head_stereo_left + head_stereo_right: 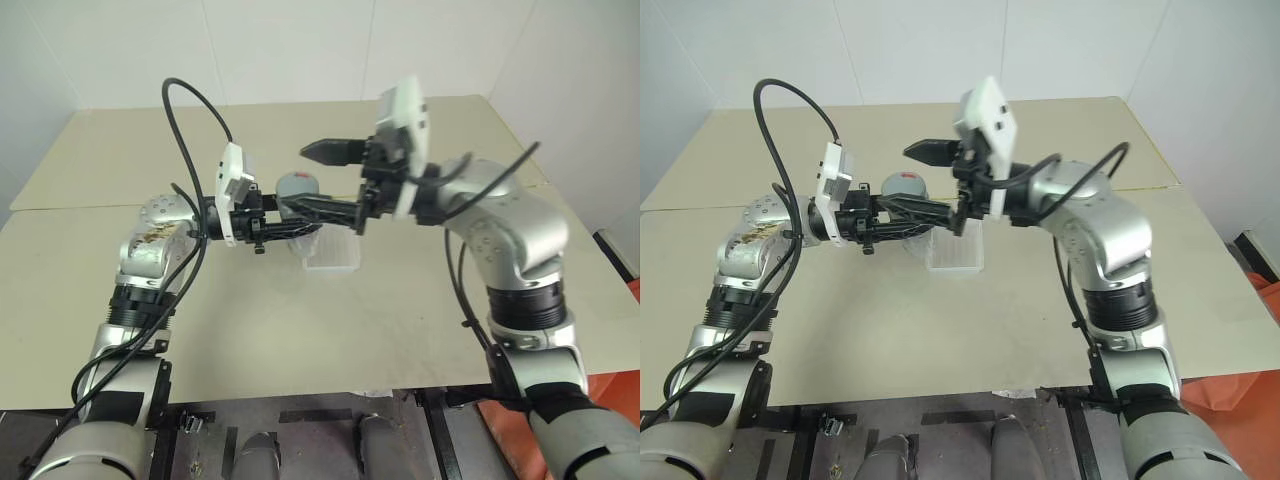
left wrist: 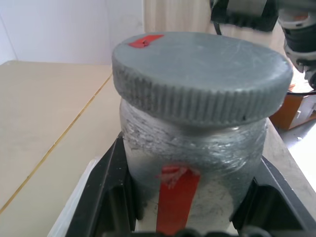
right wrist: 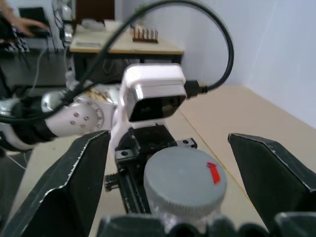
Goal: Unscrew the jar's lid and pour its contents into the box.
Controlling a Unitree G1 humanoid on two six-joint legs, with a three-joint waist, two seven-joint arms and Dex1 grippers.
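Both arms reached in over the beige counter (image 1: 300, 320) in the left eye view, where the left gripper (image 1: 300, 226) was clenched on the jar (image 1: 296, 205), held above the counter just over the clear box (image 1: 332, 256). Facing it, the right gripper (image 1: 335, 180) stood released, one finger above the lid (image 1: 297, 184) and the other below it. From the left wrist view, two black fingers (image 2: 106, 190) clamped the jar's silvery body on both sides of its red stripe, with the grey ribbed lid screwed on top. From the right wrist view, the wide-spread fingers (image 3: 69, 180) flanked the lid (image 3: 183, 178) without touching it.
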